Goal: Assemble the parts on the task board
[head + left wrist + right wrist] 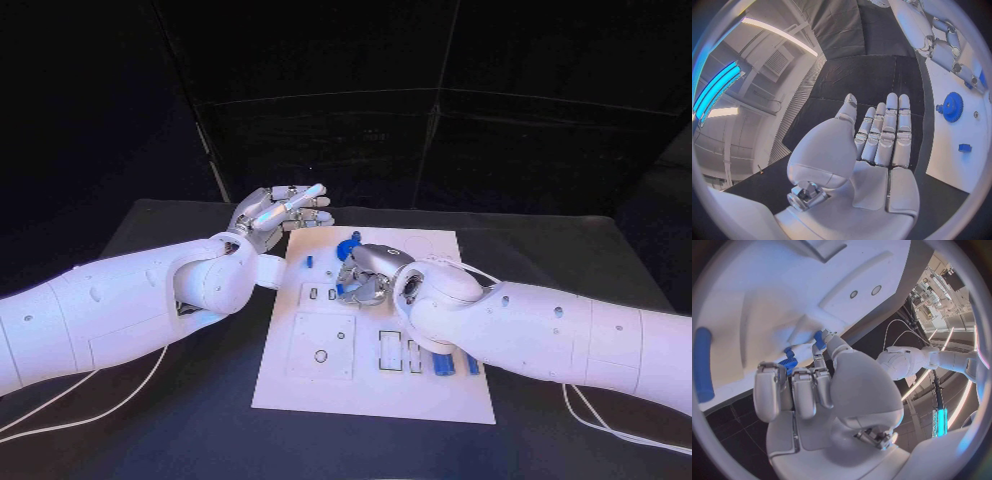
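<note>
The white task board (375, 385) lies mid-table. My right hand (372, 276) hangs over its far half, fingers curled down. In the right wrist view its fingertips (792, 371) and thumb pinch a small blue toothed part (789, 361) above the board (761, 295). A blue gear (351, 243) stands on the board just beyond that hand, also seen as the gear (951, 106) in the left wrist view. My left hand (281, 213) is raised beside the board's far left corner. Its fingers (886, 130) are straight and hold nothing.
Two blue pegs (443, 362) lie by the slots at the board's near right, under my right forearm. A small blue piece (307, 260) sits near the left edge. White cables (87, 395) trail over the black table on both sides.
</note>
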`<state>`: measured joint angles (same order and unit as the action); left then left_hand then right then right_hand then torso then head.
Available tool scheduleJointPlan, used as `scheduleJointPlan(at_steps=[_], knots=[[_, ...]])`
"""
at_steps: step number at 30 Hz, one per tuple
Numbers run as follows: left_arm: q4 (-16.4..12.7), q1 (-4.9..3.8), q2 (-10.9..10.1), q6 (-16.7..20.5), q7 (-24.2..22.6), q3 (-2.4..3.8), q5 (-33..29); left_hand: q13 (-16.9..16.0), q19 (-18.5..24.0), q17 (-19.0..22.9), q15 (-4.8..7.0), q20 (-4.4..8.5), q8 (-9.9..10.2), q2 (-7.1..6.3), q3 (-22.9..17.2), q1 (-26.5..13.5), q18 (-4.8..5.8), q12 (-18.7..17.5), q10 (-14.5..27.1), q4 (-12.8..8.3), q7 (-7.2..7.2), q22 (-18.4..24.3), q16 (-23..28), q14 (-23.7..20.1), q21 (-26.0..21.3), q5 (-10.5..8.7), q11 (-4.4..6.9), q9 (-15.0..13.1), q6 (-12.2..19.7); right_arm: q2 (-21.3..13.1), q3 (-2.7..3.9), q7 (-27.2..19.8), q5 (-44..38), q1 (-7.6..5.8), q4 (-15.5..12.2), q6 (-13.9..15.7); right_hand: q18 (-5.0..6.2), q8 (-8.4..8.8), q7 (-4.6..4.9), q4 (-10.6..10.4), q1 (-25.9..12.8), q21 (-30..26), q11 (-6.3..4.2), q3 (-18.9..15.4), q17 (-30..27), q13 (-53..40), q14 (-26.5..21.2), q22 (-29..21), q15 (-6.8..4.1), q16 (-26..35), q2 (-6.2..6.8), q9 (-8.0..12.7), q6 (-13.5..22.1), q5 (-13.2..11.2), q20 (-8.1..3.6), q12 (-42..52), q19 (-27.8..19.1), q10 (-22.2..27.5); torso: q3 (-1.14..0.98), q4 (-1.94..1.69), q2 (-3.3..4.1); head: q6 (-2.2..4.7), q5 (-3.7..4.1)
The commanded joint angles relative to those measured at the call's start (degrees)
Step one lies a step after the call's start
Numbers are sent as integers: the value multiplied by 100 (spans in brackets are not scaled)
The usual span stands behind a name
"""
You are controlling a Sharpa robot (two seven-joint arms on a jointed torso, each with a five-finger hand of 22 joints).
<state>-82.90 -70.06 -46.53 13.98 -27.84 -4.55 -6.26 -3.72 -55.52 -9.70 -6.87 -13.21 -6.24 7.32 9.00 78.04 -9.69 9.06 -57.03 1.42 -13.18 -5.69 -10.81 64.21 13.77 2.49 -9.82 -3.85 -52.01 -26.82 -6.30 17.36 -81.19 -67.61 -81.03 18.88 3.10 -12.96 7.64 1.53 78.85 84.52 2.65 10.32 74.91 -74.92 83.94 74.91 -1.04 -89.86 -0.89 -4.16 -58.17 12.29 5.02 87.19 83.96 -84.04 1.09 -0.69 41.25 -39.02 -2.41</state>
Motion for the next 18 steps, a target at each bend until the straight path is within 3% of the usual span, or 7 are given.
scheduleJointPlan(at_steps=[1,18], knots=[[-2,-10,9,-44,-84,5,7,2,-54,-7,-3,5,21,58,-1,13,-76,-24,-43,-21,-2,7,23,25,-39,26,-13,6,-33,14,-12,31,-87,12,13,-81,-61,-1,-40,-12,-45,10,-4,36,1509,-1038,606,349,-31,-14,-9,-6,-97,6,-45,-13,148,-238,5,1,1,-9,-2],[-22,-10,7,-53,-77,5,7,2,-54,-7,-3,5,21,58,-1,13,-76,-24,-43,-21,-2,7,23,25,-39,26,-13,6,-33,26,-11,143,-92,40,89,-403,-56,81,-9,-19,-111,-4,23,16,1509,-1009,606,325,-11,-14,89,14,-46,-20,-30,-39,136,-210,4,-3,-3,-29,16]])
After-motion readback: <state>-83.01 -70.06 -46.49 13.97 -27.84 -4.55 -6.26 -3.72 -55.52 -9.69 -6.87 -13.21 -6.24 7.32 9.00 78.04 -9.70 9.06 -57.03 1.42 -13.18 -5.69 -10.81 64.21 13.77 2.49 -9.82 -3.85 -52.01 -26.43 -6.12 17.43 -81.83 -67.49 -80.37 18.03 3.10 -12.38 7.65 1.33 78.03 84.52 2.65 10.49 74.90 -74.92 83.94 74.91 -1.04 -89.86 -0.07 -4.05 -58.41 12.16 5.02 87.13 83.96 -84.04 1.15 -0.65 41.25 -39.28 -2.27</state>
